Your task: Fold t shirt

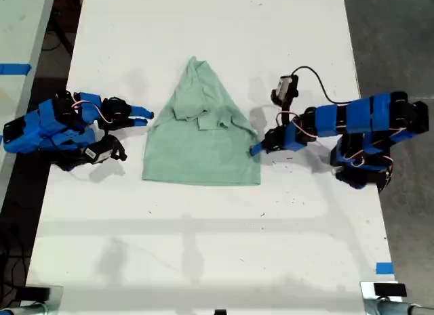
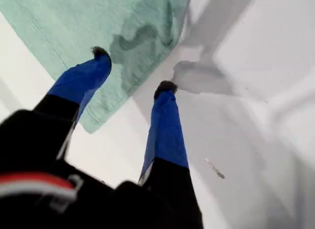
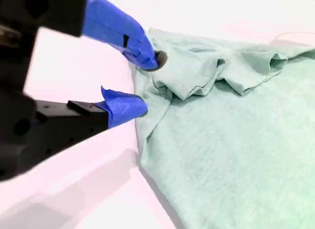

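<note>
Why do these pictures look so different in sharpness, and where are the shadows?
Exterior view: evenly lit and sharp; the arms cast soft grey shadows on the white table. First wrist view: the shadow of my first gripper falls dark across the t shirt, and the black gripper body up close is blurred. Second wrist view: my second gripper is soft-edged, and the table looks pinkish and washed out.

Bare table (image 1: 203,247) all round t shirt (image 1: 203,135); arms flank both sides

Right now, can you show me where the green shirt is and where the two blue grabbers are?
t shirt (image 1: 203,152), exterior view, its flat lower body.
my first gripper (image 2: 132,70), first wrist view, between its tips.
my second gripper (image 3: 142,81), second wrist view, between its tips.
</note>
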Robot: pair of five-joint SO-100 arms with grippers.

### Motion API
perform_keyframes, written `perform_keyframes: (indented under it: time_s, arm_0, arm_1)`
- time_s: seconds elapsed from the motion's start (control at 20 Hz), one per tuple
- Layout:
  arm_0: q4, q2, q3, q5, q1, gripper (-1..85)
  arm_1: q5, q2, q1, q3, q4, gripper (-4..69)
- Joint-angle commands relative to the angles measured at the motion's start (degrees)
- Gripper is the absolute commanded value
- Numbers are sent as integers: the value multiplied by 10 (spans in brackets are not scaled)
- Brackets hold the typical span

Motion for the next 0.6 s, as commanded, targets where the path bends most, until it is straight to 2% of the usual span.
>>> perform_keyframes:
  time_s: [0.0,0.15,0.2,0.25,0.45,0.55]
  arm_0:
    - [3,4,4,-9,-6,113]
    - [3,4,4,-9,-6,113]
    - [3,4,4,-9,-6,113]
    - [3,4,4,-9,-6,113]
    - [3,4,4,-9,-6,113]
    - [3,4,4,-9,-6,113]
  arm_1:
    - [-7,-44,-5,-69,0,167]
    - [-3,-178,-1,-153,47,123]
    - [1,-204,0,-175,65,51]
    - [8,-210,2,-181,78,19]
    - [67,-149,17,-150,120,19]
    - [49,-91,25,-154,125,19]
